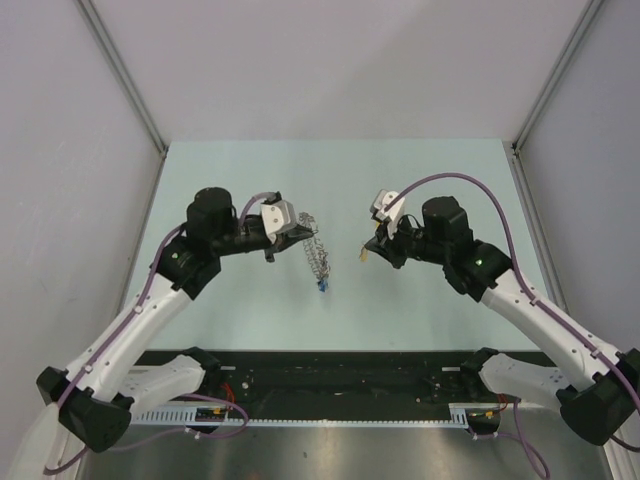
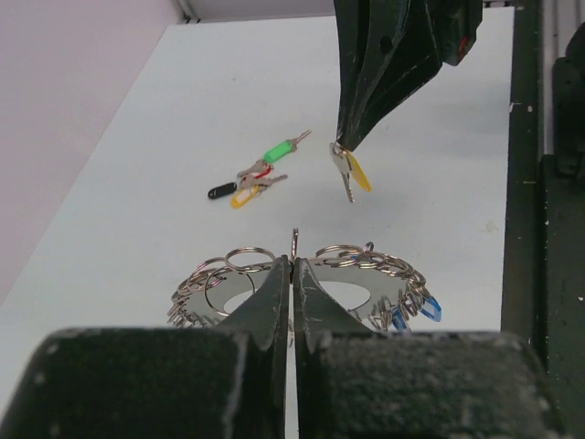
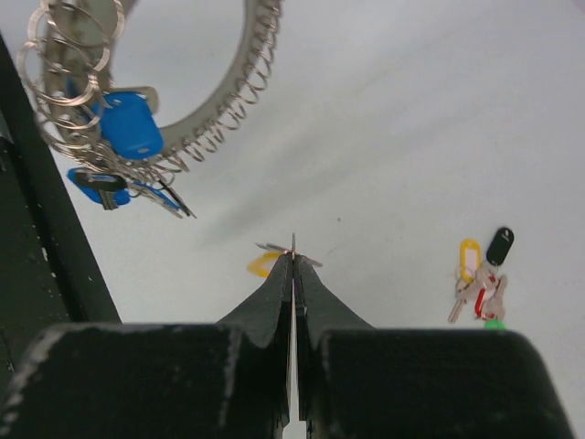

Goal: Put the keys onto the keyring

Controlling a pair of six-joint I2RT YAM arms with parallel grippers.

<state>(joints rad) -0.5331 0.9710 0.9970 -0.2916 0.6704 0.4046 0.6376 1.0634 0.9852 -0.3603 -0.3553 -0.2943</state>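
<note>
From above, the left gripper (image 1: 298, 233) pinches the keyring (image 1: 316, 255), hanging just past its fingers, and the right gripper (image 1: 368, 250) pinches a yellow-tagged key (image 1: 362, 256); left wrist: fingers (image 2: 270, 297) pressed together on the ring's rim, loose keys (image 2: 256, 178) beyond; right wrist: fingers (image 3: 315, 297) pressed together on the key's loop, keyring up-left.

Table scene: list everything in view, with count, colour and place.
keyring: one, grey metal fringed with small silver rings, held above the table
blue-tagged keys: two tags visible, blue, hanging on the keyring
yellow-tagged key: one, silver with a yellow tag, hanging from the right gripper
loose keys: one cluster, tags green, red, black and yellow, lying on the table
table: one, pale blue-green
left gripper: one, black, shut on the keyring
right gripper: one, black, shut on the yellow-tagged key
</note>
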